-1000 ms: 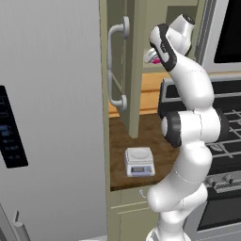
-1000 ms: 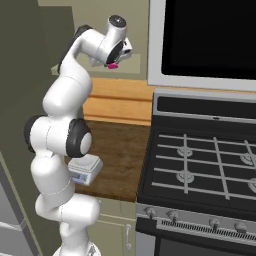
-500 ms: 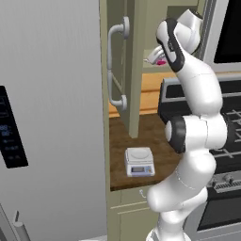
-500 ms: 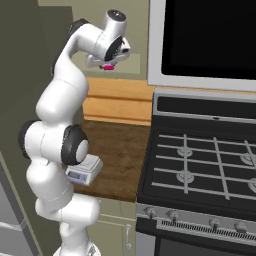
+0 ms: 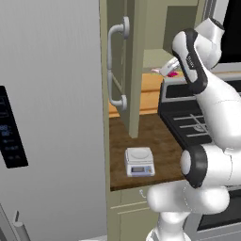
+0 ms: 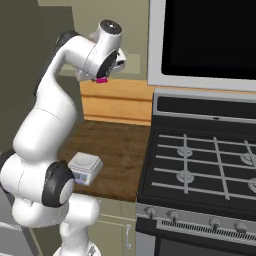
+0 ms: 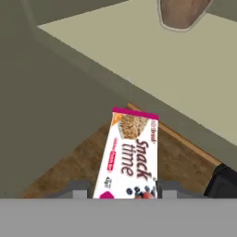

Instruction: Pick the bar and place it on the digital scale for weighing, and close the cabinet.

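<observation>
- Gripper [image 7: 126,193] pinching the bar [image 7: 130,155] between its two tips; bar's near end clamped, far end jutting toward 12 o'clock in the hand view.
- Bar held in the air, printed face up to the hand camera; wood counter [image 7: 69,169] far beneath it.
- Left base view: gripper [image 5: 168,70] raised at about 1 o'clock, just in front of the open cabinet; a pink sliver of bar [image 5: 172,74] showing at its tip.
- Right base view: gripper [image 6: 102,77] at about 11 o'clock, pink bar end [image 6: 102,80] poking out below it, well above the counter.
- Scale [image 5: 139,161] resting on the counter [image 5: 150,136] at about 6 o'clock in the left base view, platform bare, well apart from the bar.
- Same scale [image 6: 85,168] at about 8 o'clock in the right base view, partly behind the arm.
- Cabinet door [image 5: 121,70] swung open, grey handle [image 5: 113,68] facing the left base camera.
- Stove [image 6: 200,165] to the right of the counter.
</observation>
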You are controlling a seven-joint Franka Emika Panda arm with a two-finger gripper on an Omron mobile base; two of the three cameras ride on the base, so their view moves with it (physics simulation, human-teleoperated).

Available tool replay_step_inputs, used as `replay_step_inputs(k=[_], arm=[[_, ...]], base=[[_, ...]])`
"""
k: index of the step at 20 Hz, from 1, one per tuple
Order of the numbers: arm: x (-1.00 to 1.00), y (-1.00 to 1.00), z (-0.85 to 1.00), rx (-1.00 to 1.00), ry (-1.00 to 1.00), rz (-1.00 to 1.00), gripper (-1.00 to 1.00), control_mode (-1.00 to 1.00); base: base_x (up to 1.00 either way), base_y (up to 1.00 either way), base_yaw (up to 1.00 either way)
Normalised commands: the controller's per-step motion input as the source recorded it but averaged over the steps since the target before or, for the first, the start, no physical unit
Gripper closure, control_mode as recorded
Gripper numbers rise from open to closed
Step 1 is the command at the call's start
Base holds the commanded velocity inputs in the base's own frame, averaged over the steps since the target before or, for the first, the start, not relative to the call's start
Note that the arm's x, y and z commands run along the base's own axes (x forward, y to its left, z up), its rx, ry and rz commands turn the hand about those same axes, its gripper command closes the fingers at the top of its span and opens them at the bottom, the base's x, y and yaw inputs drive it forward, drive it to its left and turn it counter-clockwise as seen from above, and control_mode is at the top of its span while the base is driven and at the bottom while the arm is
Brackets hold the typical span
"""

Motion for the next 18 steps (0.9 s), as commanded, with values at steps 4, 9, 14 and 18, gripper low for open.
replay_step_inputs(k=[4, 9, 14, 18], arm=[[-1.0, 0.0, 0.0, 0.05, 0.19, 0.0, 1.0, -1.0], [-0.95, -0.09, -0.2, 0.11, 0.06, 0.05, 1.0, -1.0], [-0.43, -0.12, -0.47, 0.09, 0.01, 0.18, 1.0, -1.0], [-0.03, -0.01, -0.51, 0.0, 0.0, 0.25, 1.0, -1.0]], base=[[0.0, 0.0, 0.0], [0.0, 0.0, 0.0], [0.0, 0.0, 0.0], [0.0, 0.0, 0.0]])
